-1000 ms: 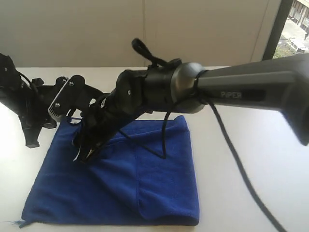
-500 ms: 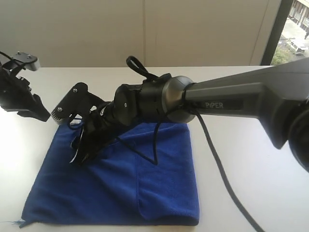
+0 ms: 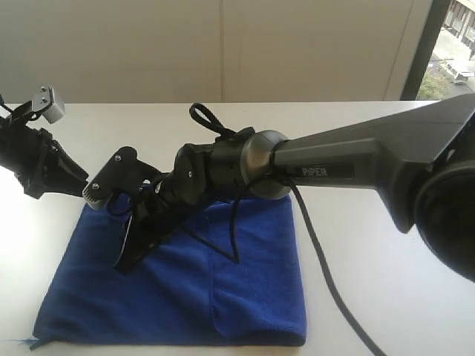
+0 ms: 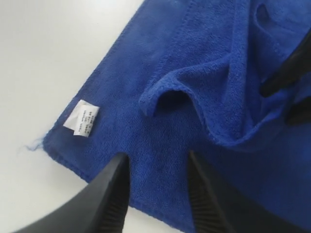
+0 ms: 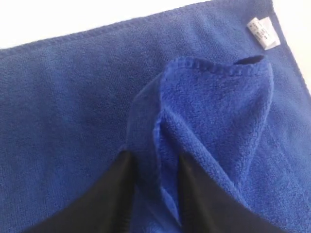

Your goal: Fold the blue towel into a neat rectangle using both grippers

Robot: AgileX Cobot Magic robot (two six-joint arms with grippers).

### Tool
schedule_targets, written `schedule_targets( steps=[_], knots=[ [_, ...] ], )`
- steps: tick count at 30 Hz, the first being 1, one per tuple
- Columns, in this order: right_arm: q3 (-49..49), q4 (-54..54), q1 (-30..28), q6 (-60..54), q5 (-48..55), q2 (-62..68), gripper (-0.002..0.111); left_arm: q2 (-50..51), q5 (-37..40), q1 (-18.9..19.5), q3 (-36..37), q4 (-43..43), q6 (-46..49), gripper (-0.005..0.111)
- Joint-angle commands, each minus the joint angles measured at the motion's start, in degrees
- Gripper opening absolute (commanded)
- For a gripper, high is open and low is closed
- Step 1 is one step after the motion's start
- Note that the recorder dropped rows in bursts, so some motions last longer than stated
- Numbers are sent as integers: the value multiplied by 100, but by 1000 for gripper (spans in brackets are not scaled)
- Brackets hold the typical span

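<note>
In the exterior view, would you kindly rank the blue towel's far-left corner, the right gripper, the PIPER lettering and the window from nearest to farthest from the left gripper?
From the left gripper:
1. Blue towel, far-left corner, just beneath.
2. Right gripper, on the towel's left part.
3. PIPER lettering, right of centre.
4. Window, far top right.

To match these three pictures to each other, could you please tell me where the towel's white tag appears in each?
Exterior: tag not discernible on the towel.
Left wrist: tag on the frayed corner, by bare table.
Right wrist: tag at a towel corner, just past the raised fold.
Shared landmark: that raised fold, open toward the tag in both wrist views.
</note>
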Motion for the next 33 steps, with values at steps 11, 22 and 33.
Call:
schedule_targets(
  steps=[11,22,33],
  knots=[
    [21,-387,-820,222,1086,-625,0,398,-62,-222,331,-1375,3332,44],
    [21,-1021,-820,699,1184,-688,0,797,-285,-347,331,-1428,3332,44],
    [21,-1021,-820,789,1228,-828,0,934,-926,-640,331,-2036,3332,35]
  ],
)
